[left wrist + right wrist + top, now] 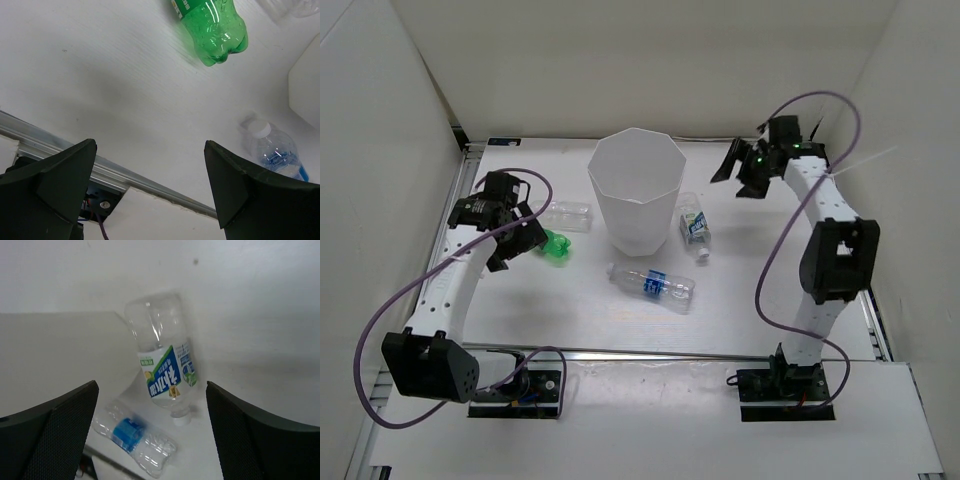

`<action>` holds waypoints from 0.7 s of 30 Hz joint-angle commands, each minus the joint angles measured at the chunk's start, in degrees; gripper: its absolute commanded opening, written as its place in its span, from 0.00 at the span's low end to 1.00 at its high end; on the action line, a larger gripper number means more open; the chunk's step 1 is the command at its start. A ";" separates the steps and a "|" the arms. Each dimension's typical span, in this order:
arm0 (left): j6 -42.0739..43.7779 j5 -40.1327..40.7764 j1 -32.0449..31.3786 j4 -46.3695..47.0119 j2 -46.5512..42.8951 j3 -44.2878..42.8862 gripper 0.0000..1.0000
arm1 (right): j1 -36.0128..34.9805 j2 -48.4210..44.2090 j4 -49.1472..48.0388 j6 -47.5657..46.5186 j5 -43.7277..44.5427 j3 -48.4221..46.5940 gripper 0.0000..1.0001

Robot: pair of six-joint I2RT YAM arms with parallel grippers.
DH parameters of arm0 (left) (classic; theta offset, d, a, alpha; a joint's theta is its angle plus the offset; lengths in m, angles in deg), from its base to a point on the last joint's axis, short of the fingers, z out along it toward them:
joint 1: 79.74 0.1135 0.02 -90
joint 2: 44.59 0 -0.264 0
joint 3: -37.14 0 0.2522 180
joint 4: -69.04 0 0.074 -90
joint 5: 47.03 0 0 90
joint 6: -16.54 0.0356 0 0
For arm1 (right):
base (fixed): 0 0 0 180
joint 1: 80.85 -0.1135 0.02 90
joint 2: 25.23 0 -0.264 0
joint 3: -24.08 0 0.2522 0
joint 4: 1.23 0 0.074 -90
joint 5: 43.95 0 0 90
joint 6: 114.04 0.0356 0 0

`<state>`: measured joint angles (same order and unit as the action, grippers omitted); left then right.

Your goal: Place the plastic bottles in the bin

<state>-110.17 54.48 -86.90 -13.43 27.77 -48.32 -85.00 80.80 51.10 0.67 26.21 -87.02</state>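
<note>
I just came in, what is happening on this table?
Two robot arms must put plastic bottles into the tall white faceted bin. Neither holds anything now: the left pincer is open near the green plastic bottle, the right pincer is open, facing a clear blue-labelled bottle. A clear unlabelled bottle and another labelled one also lie on the white table.
</note>
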 commanded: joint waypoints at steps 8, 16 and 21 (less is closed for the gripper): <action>0.59 -0.70 0.30 -0.64 -0.55 -0.54 1.00 | -4.21 8.91 3.36 -3.79 -6.18 -1.98 0.97; 0.59 0.36 0.30 -1.78 -2.13 0.69 1.00 | -9.91 13.31 4.41 -5.11 -1.97 -4.70 0.99; 0.59 1.49 0.30 -2.84 -2.13 0.52 1.00 | -12.02 15.25 5.64 -5.64 4.26 -5.93 0.99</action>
<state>-109.89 54.44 -86.90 -15.44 27.50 -47.36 -95.97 95.06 55.06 -3.52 25.95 -90.73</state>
